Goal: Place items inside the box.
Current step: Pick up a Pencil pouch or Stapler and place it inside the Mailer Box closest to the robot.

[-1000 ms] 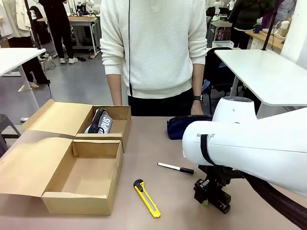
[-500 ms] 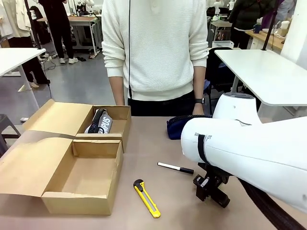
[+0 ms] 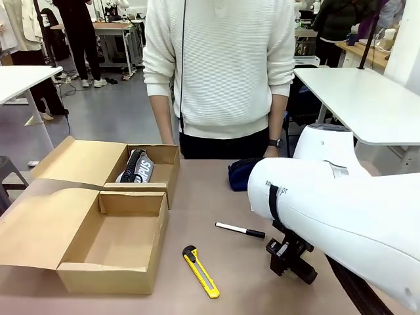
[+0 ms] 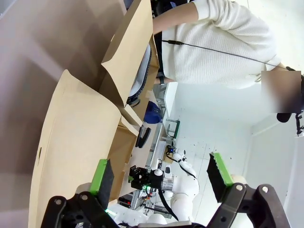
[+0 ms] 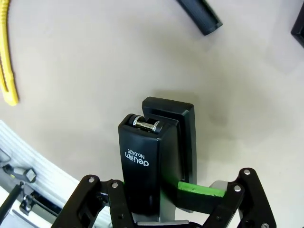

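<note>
The right tool [image 5: 159,187] is clamped on a black plastic stapler [image 5: 153,156], held low over the right side of the brown worktop [image 3: 216,197]. The left tool [image 4: 161,172] has its 2 green-padded fingers wide apart. A yellow utility knife [image 3: 201,272] and a white black-capped marker [image 3: 240,230] lie apart on the worktop, between the stapler and the open cardboard box [image 3: 111,279]. A grey pouch with white lettering [image 3: 139,168] sits in the box's far compartment. A navy zip pouch [image 3: 244,172] lies near the far edge, before a person in a white sweater [image 3: 220,65].
</note>
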`<state>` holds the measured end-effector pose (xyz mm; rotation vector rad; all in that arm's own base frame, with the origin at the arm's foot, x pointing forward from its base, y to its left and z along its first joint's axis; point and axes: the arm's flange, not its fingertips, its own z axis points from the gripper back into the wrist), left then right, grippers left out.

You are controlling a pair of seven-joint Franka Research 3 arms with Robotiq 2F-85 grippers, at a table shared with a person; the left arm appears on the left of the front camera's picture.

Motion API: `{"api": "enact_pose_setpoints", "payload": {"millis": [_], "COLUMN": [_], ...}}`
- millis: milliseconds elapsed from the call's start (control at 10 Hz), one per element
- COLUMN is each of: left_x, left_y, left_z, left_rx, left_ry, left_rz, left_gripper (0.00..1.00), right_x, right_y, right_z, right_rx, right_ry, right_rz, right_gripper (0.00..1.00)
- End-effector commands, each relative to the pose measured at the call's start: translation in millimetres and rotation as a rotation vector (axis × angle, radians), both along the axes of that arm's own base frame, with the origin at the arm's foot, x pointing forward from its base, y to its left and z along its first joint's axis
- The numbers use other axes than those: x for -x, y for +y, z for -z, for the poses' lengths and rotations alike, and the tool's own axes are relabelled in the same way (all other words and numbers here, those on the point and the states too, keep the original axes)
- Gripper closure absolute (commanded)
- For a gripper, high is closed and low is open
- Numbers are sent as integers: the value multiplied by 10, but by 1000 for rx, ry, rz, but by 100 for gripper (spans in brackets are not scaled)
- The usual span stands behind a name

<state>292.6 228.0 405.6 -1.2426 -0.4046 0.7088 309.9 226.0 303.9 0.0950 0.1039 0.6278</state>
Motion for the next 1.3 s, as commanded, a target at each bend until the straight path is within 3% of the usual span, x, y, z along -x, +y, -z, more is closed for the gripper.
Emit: {"api": "enact_pose_setpoints", "payload": {"millis": [0,100,300,500,600,700,800,900,1200], "left_x": [25,25,25,25,25,25,25,25,25], "left_y": [6,6,6,6,6,6,6,6,6], "left_z": [-4,-4,-4,-4,-4,-4,-4,-4,-4], "left_rx": [-8,-8,-8,-8,-8,-8,-8,-8,-8], "left_ry": [-15,-15,-15,-15,-15,-15,-15,-15,-15], "left_rz": [16,16,16,16,16,16,16,16,16], "left_gripper": [0,0,0,0,0,0,0,0,0], "right_x": [383,460,714,912,1036,456,456,534,417], "right_y": [-319,-341,-341,-335,-430,-188,-188,-211,-188], "right_z": [-148,-334,-825,-1101,-1273,-1104,-1104,-1379,-1382], "right_rx": [-123,-188,-339,-539,-666,-425,-425,-521,-639], "right_ry": [75,166,203,281,284,293,293,318,299], "right_rz": [-4,34,209,320,421,198,198,267,385], "right_gripper": [100,100,100,100,100,100,100,87,87]}}
